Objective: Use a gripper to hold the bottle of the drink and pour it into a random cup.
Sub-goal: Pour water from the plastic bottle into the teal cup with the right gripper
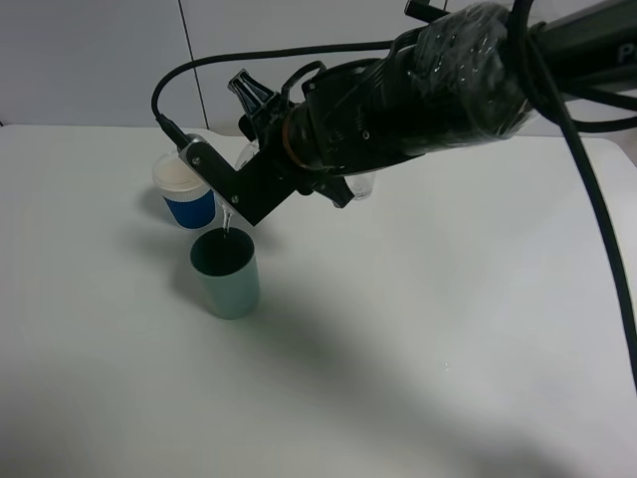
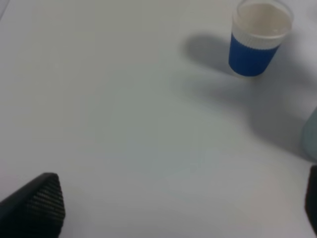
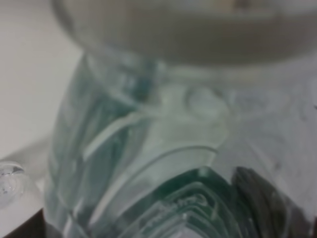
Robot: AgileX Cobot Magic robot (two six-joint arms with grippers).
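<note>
Tilted bottle [image 3: 148,148] streaming clear liquid [image 1: 227,223] into teal cup [image 1: 231,289]; paper cup [image 1: 185,194] beside.

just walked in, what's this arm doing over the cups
The right pincer grips the drink bottle, tipped neck-down above the teal cup, and a thin stream seems to be falling into it. The blue-sleeved paper cup stands just behind. The left pincer hangs open off to the side, holding nothing.

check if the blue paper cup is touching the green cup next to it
Apart. The left wrist view shows a strip of bare table between the blue-sleeved paper cup and the green cup at the frame's edge.
</note>
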